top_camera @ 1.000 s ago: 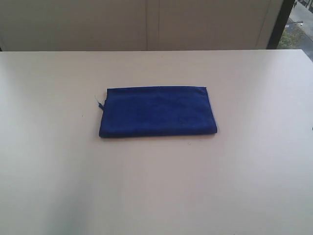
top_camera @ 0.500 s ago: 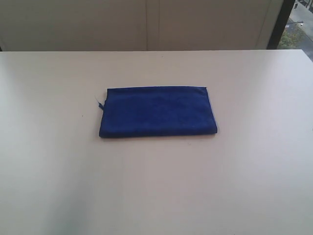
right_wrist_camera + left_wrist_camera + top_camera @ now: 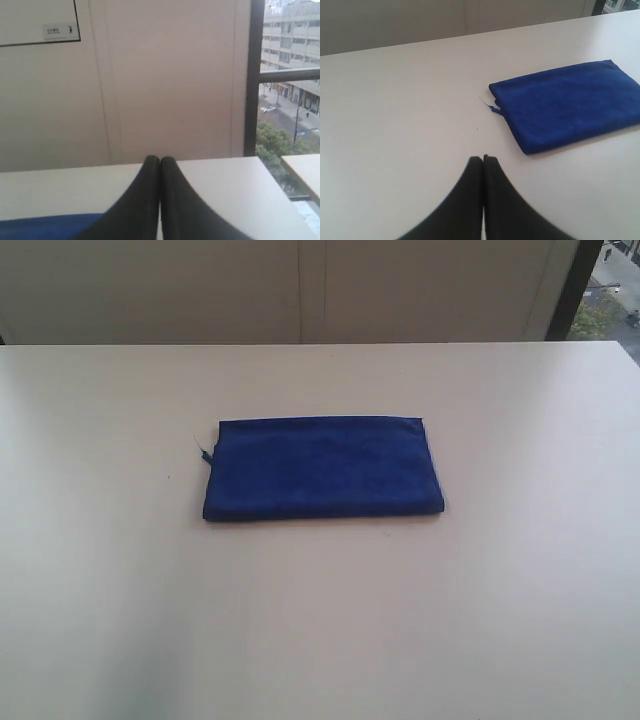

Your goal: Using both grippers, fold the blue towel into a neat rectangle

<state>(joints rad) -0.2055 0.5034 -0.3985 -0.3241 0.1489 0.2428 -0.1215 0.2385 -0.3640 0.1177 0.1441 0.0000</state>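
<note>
The blue towel (image 3: pixel 322 467) lies flat on the white table (image 3: pixel 320 620) as a folded rectangle, a small loop tag sticking out at its left end. Neither arm shows in the exterior view. In the left wrist view my left gripper (image 3: pixel 483 159) is shut with nothing in it, hovering over bare table a short way from the towel (image 3: pixel 570 102). My right gripper (image 3: pixel 160 160) is shut and empty too, with only a strip of the towel (image 3: pixel 50 226) visible beside its fingers.
A beige wall (image 3: pixel 300 290) runs behind the table's far edge. A dark window frame (image 3: pixel 255 75) stands at the right, with buildings and trees outside. A second table's corner (image 3: pixel 305 172) shows near the window.
</note>
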